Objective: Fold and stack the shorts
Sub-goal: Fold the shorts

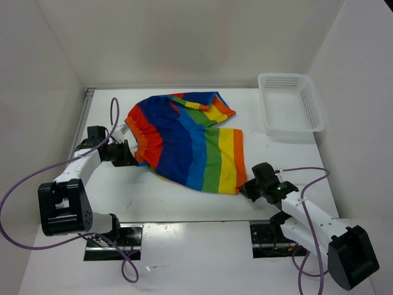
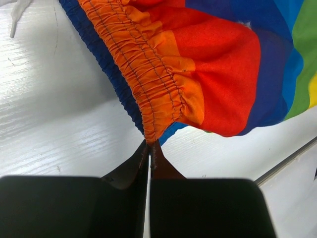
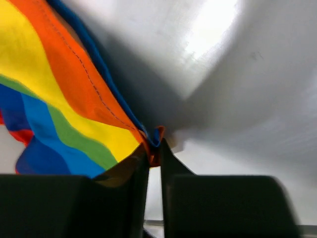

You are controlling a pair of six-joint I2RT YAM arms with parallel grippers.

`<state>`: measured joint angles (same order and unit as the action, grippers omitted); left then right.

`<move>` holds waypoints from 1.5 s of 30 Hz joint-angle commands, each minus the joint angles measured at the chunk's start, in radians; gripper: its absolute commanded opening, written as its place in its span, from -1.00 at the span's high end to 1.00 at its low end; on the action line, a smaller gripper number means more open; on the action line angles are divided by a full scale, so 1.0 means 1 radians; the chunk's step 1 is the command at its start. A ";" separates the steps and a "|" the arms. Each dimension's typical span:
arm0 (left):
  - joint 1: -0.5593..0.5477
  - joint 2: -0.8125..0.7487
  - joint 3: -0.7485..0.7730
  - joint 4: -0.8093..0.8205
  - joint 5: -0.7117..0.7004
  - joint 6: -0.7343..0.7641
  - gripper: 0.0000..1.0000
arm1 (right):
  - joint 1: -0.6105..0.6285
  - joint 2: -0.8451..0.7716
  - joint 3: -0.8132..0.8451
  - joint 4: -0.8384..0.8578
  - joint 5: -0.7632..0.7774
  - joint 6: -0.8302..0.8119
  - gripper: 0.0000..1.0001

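The rainbow-striped shorts [image 1: 187,142] lie spread on the white table, waistband to the left, leg hems to the right. My left gripper [image 1: 130,155] is shut on the orange gathered waistband [image 2: 148,89] at its near left corner. My right gripper [image 1: 245,187] is closing on the orange-and-blue hem corner [image 3: 157,138] of the near leg, at the shorts' near right. In the right wrist view the striped cloth [image 3: 59,104] hangs up and left from the jaws.
A white perforated basket [image 1: 290,103] stands at the back right of the table. A white drawstring end [image 2: 19,11] lies on the table by the waistband. White walls enclose the table on three sides.
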<state>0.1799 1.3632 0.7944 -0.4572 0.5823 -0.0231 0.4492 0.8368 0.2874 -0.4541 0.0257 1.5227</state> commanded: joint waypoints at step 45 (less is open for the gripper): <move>-0.046 -0.214 1.260 -0.109 -0.096 0.023 1.00 | -0.152 0.326 2.081 -0.663 0.293 -0.888 1.00</move>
<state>0.1318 1.1866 2.1681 -0.5518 0.6197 -0.0277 0.3077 1.1538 2.4279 -1.0615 0.1841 0.6529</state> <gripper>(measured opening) 0.009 0.009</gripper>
